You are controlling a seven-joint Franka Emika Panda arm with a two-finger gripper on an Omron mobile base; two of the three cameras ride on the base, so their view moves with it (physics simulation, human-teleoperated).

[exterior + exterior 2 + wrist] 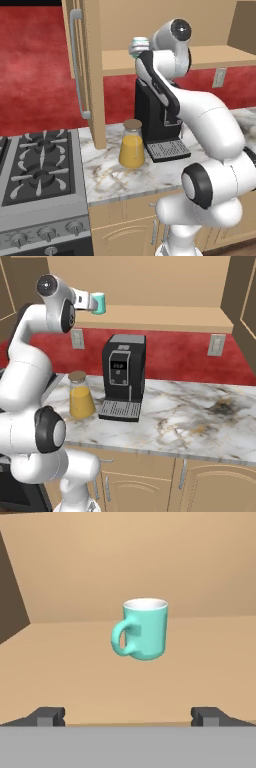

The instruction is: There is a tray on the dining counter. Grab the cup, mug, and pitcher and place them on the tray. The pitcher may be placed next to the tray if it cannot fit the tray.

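A small teal ceramic mug with a side handle (pixel 145 629) stands upright on a tan wooden shelf (pixel 165 318) above the marble bench (pixel 200 421), its handle turned toward the camera's left in the hand view. The robot's hand (pixel 128 717) is raised level with it, jaws spread wide and holding nothing, apparently lined up to reach in. Below, a clear cone-shaped glass pitcher of orange liquid (pixel 132 145) waits beside a black coffee machine (pixel 122 383) (untouched).

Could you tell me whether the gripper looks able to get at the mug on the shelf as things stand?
Probably yes: the mug stands upright on the wooden shelf, straight ahead of the open gripper, with nothing between them and its handle turned to one side.
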